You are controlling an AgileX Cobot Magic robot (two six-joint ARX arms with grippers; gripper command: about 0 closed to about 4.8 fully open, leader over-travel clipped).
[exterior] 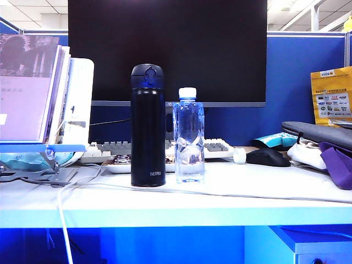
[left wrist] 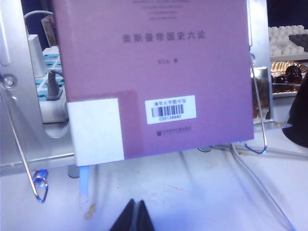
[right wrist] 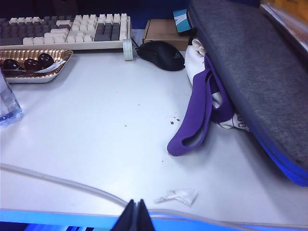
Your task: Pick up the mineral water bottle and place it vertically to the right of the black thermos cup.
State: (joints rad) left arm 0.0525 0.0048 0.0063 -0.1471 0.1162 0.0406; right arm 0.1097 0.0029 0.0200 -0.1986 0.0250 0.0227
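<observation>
Mineral water bottle upright just right of the black thermos cup, both on the white table.

Shorter than the thermos cup, white cap on, narrow gap between the two, keyboard and monitor behind them. Left gripper pinched shut and empty, low over the table well left of the thermos cup, facing a purple book on a metal stand. Right gripper likewise closed and empty, well right of the thermos cup, facing a black mouse, grey case and purple strap.
</observation>
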